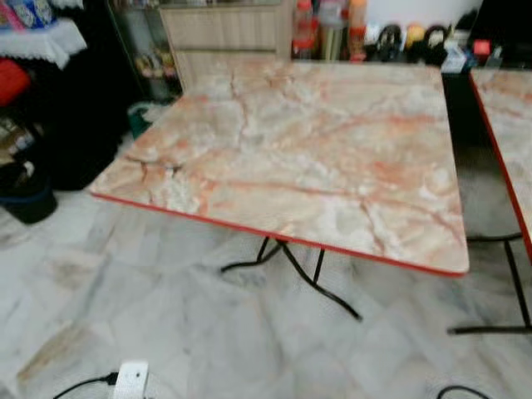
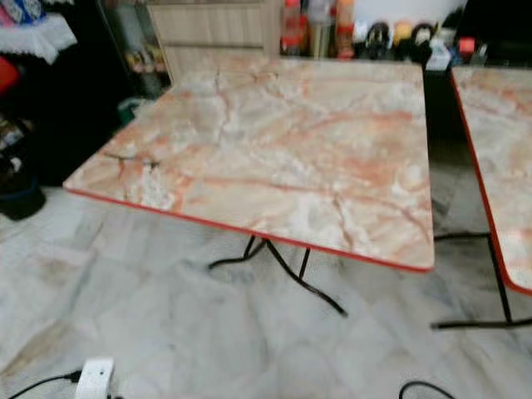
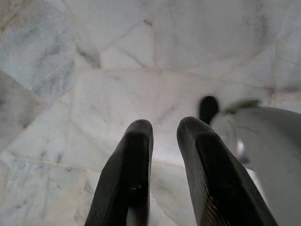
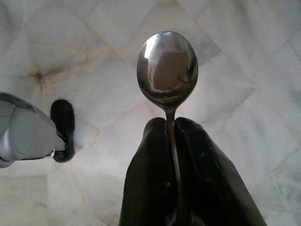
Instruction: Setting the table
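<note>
Clamped between the two black fingers of the right gripper (image 4: 171,125), a metal spoon (image 4: 167,70) sticks straight out past the fingertips, bowl outward, its thin handle pinched in the seam where the fingers meet. Its polished bowl mirrors the surroundings as dim shapes, and it hangs over pale marble floor tiles (image 4: 244,56); a silver and black part of the robot (image 4: 28,134) shows at the edge of that wrist view. From the left wrist, the left gripper (image 3: 164,125) hangs over the same kind of floor with its fingers a little apart and nothing between them.

Both head views give the wider room. A square folding table (image 1: 316,150) with a pinkish marble-pattern top and a red rim stands on thin black legs (image 1: 307,278), its top bare. A second table (image 1: 511,125) of the same pattern stands just beside it on the robot's right. Behind the far edge stands a row of bottles and jars (image 1: 332,29), too blurred for any label to be read, next to a pale wooden cabinet (image 1: 224,37). On the floor near the camera lies a white plug box (image 1: 131,378) with a black cable (image 1: 83,385). To the left sits a dark bucket (image 1: 27,195).
</note>
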Controlling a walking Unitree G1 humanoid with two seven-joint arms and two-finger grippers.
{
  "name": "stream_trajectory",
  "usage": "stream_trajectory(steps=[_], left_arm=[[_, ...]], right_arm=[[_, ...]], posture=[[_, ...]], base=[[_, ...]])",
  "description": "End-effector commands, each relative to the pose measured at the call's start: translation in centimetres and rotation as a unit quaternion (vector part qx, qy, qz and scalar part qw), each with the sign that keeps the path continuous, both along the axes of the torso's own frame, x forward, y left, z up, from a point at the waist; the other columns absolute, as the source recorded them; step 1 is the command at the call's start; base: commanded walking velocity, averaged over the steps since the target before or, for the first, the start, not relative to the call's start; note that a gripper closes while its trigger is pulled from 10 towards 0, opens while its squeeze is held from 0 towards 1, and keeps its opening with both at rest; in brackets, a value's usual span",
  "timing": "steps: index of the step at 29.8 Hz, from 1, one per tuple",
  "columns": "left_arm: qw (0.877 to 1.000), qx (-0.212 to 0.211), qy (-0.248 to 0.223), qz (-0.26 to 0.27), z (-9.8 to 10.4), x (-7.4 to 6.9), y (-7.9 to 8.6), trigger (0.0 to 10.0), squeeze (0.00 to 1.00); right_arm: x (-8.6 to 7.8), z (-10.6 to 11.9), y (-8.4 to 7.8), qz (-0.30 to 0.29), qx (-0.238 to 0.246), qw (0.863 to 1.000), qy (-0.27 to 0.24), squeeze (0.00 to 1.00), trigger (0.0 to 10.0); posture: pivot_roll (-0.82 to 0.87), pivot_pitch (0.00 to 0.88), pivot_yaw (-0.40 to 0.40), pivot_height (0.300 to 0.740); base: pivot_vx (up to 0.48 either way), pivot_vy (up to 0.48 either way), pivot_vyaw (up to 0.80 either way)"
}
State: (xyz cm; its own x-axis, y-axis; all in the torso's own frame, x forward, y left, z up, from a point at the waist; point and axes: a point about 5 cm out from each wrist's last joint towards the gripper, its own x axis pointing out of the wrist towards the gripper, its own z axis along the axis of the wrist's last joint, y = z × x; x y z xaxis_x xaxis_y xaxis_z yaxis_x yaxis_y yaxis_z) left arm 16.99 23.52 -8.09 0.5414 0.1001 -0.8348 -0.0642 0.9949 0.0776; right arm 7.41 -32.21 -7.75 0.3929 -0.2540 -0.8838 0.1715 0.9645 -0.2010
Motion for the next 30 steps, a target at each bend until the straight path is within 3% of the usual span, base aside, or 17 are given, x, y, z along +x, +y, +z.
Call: stream_trajectory(steps=[1,13,18,30], left_arm=[[1.0,0.012,0.011,-0.007,-0.06,-0.49,0.64,10.0,0.0],[1.0,0.01,0.011,-0.009,-0.08,-0.49,0.55,10.0,0.0],[1.0,0.01,0.011,-0.011,-0.1,-0.51,0.5,10.0,0.0],[1.0,0.008,0.013,-0.017,-0.22,-0.7,0.32,10.0,0.0]], right_arm=[[0.28,-0.01,0.16,-0.004,0.006,1.0,-0.008,0.0,10.0],[0.13,-0.01,0.03,-0.005,0.0,1.0,0.0,0.0,10.0],[0.04,-0.03,0.01,-0.01,0.002,1.0,0.002,0.0,10.0],[-0.06,0.03,-0.1,-0.005,-0.005,1.0,-0.001,0.0,10.0]], posture=[[0.03,0.084,0.038,0.74],[0.02,0.081,0.036,0.74],[0.02,0.077,0.033,0.74],[-0.01,0.045,0.027,0.74]], base=[[0.0,-0.277,0.0],[0.0,-0.277,0.0],[0.0,-0.28,-0.72],[0.0,-0.277,0.0]])
